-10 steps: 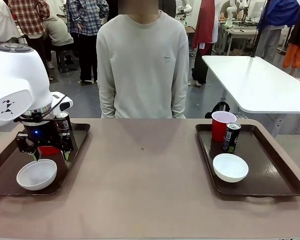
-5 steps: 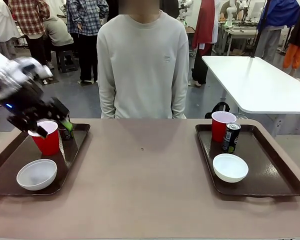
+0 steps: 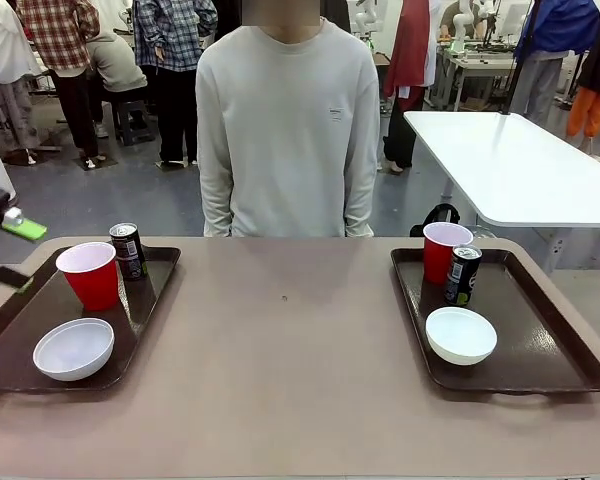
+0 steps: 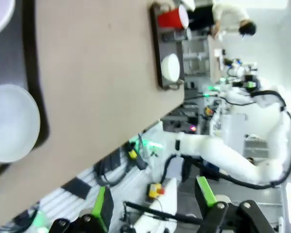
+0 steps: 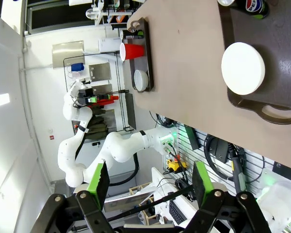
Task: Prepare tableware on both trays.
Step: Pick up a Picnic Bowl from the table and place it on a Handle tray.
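Note:
On the left tray (image 3: 140,312) stand a red cup (image 3: 90,275), a dark can (image 3: 128,250) behind it and a white bowl (image 3: 73,348) in front. The right tray (image 3: 542,330) carries a red cup (image 3: 445,250), a can (image 3: 463,274) and a bowl (image 3: 461,334). My left gripper (image 3: 10,253) hangs open at the far left edge, off the tray, with nothing in it. In the left wrist view its fingers (image 4: 103,213) stand apart past the table's edge. My right gripper (image 5: 149,177) is open and holds nothing, well back from the right bowl (image 5: 243,68).
A person in a light sweater (image 3: 287,120) stands at the far side, arms down. The brown tabletop (image 3: 285,350) stretches bare between the trays. A white table (image 3: 520,165) stands behind at the right. Other people are farther back.
My left gripper has come off the red cup, which now stands on the left tray, and has pulled up and away to the picture's left edge. The right tray is unchanged.

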{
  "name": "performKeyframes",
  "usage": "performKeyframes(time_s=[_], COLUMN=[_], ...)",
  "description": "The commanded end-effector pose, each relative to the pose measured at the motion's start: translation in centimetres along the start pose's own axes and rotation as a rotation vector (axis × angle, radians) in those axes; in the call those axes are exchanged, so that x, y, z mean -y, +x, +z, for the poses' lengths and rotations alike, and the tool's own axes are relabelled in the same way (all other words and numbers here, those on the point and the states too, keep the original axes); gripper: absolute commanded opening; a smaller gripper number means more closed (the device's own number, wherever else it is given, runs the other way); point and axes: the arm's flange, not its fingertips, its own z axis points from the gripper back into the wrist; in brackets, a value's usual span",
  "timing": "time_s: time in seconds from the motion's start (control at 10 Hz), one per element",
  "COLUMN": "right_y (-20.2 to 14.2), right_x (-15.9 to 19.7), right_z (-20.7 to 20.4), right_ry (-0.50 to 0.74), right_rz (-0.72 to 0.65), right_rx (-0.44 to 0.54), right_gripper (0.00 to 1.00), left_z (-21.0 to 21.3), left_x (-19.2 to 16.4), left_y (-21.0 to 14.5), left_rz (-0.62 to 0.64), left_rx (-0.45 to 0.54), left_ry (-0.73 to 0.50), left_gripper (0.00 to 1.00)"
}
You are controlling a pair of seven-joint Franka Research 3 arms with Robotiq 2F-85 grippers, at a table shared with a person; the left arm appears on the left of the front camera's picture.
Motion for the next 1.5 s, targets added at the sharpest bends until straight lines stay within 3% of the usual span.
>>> performKeyframes(time_s=[0.0,0.4,0.6,0.8,0.9,1.4], right_y=[0.0,0.0,0.0,0.0,0.0,0.0], right_x=[-0.2,-0.2,-0.2,-0.2,-0.2,-0.2], right_z=[-0.1,-0.1,-0.1,-0.1,-0.1,-0.1], right_ry=[0.021,0.021,0.021,0.021,0.021,0.021], right_rz=[0.004,0.004,0.004,0.004,0.004,0.004], right_rx=[0.0,0.0,0.0,0.0,0.0,0.0], right_gripper=[0.9,0.9,0.9,0.9,0.9,0.9], left_z=[-1.2,-4.9,-6.9,-6.6,-5.0,-5.0], left_x=[-0.8,0.7,3.1,4.0,3.9,3.9], left_y=[0.4,1.6,0.9,0.7,3.4,3.4], left_rz=[-0.033,-0.006,-0.044,-0.032,-0.03,-0.03], left_rx=[-0.057,-0.011,0.142,0.17,0.096,0.096], left_ry=[-0.08,-0.175,-0.184,-0.159,-0.19,-0.19], left_gripper=[0.89,0.89,0.89,0.89,0.89,0.89])
